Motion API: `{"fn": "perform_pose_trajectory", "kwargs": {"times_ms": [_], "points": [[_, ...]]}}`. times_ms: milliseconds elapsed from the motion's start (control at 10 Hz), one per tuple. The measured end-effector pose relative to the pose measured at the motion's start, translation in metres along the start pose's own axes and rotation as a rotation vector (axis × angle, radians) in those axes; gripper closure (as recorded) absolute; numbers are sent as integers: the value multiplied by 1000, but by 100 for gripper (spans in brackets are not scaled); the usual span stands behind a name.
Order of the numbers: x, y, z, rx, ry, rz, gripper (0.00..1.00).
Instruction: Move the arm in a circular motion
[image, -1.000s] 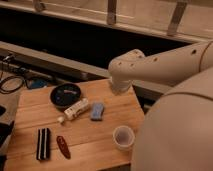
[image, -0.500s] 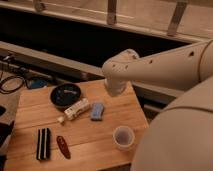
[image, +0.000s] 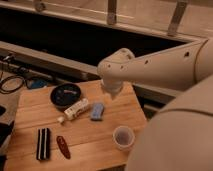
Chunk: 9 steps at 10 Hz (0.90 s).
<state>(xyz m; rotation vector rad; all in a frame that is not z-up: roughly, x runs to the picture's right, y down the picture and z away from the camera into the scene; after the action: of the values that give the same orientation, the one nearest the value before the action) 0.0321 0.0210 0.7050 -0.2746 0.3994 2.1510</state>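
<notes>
arm (image: 155, 62) runs in from right side, rounded end over back edge of counter (image: 30, 112), just right of dark bowl (image: 65, 95). tool (image: 111, 90) = short stub hanging under that end, above counter; wide vs narrow: can't tell. blue pad (image: 97, 111) + clear cup (image: 123, 137) nearer cam.

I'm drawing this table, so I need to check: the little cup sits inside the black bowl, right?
Not quite. The camera view shows the cup standing by itself on the wooden table, near its front right corner, apart from the black bowl. The arm hangs over the table's far edge; the gripper is in view.
</notes>
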Motion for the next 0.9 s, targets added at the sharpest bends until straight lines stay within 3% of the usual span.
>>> {"fn": "perform_pose_trajectory", "kwargs": {"times_ms": [200, 400, 700, 900], "points": [[-18, -5, 7, 14, 7, 40, 95], [-39, -6, 10, -21, -8, 65, 100], [-80, -6, 12, -120, -31, 130, 100], [-101, -26, 8, -203, -25, 200, 100]]}}
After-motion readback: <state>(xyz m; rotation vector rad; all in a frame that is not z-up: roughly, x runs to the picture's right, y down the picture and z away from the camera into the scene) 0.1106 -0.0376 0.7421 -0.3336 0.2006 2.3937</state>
